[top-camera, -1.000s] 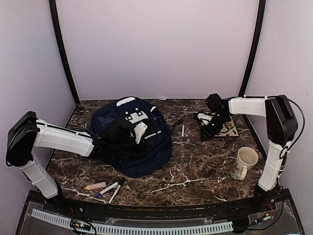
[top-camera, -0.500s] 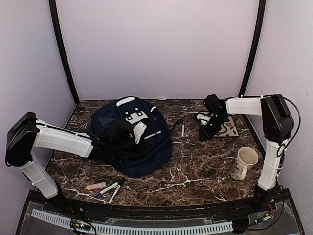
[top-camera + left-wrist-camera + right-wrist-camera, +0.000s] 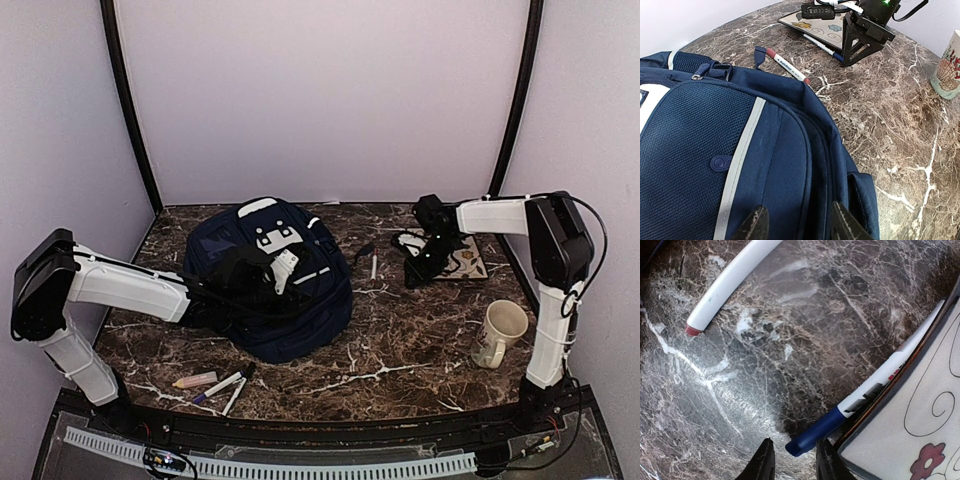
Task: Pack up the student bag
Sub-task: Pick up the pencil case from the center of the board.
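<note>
The student bag (image 3: 285, 300), navy with white stripes and patches, lies flat at centre-left; it also fills the left wrist view (image 3: 715, 150). My left gripper (image 3: 272, 272) rests on its right side, jaws (image 3: 799, 225) set on either side of a ridge of fabric beside the zip. My right gripper (image 3: 413, 272) is down at the table by the notebook's left edge. Its jaws (image 3: 794, 457) stand slightly apart around the blue cap of a white marker (image 3: 875, 385), with a gap on the left side.
A patterned notebook (image 3: 462, 258) lies at the back right, the blue-capped marker against its edge. A red-capped marker (image 3: 374, 266) lies between bag and notebook. A mug (image 3: 500, 332) stands at the right. Several markers (image 3: 215, 385) lie near the front left edge.
My right gripper has shifted slightly left along the notebook's edge and its jaws have narrowed around the blue cap. The left arm and the bag have not moved.
</note>
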Tool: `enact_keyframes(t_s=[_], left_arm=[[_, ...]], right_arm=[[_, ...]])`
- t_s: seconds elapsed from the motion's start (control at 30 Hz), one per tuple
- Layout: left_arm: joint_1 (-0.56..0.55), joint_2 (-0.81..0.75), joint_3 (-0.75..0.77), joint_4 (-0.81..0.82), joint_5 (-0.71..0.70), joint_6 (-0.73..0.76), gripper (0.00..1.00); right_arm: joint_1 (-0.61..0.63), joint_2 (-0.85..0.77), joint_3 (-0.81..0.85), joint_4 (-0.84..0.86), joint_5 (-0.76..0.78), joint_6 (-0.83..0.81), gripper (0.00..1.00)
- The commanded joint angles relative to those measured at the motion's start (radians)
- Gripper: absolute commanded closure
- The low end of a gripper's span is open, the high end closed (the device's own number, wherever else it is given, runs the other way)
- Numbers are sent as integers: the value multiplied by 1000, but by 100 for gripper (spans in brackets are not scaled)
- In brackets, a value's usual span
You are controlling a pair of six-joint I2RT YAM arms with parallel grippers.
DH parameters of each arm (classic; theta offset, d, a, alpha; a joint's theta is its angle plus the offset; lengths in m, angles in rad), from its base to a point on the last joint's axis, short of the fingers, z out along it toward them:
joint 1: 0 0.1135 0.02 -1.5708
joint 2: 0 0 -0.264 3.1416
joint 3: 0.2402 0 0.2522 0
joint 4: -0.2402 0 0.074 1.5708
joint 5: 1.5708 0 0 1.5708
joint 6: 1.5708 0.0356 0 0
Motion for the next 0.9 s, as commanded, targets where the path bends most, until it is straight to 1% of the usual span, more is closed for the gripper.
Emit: enact_keyframes(t_s=[0.0, 0.37, 0.7, 0.87], left_arm=[[2, -37, -15, 27, -1, -9, 55], [2, -53, -34, 29, -13, -18, 55], [2, -84, -38, 19, -37, -7, 55], [2, -124, -48, -2, -75, -1, 55]], right_arm=[[-1, 41, 39, 24, 29, 14, 71], [16, 110, 117, 49, 99, 13, 76], [58, 160, 196, 41, 102, 8, 78], [88, 175, 205, 32, 70, -15, 80]])
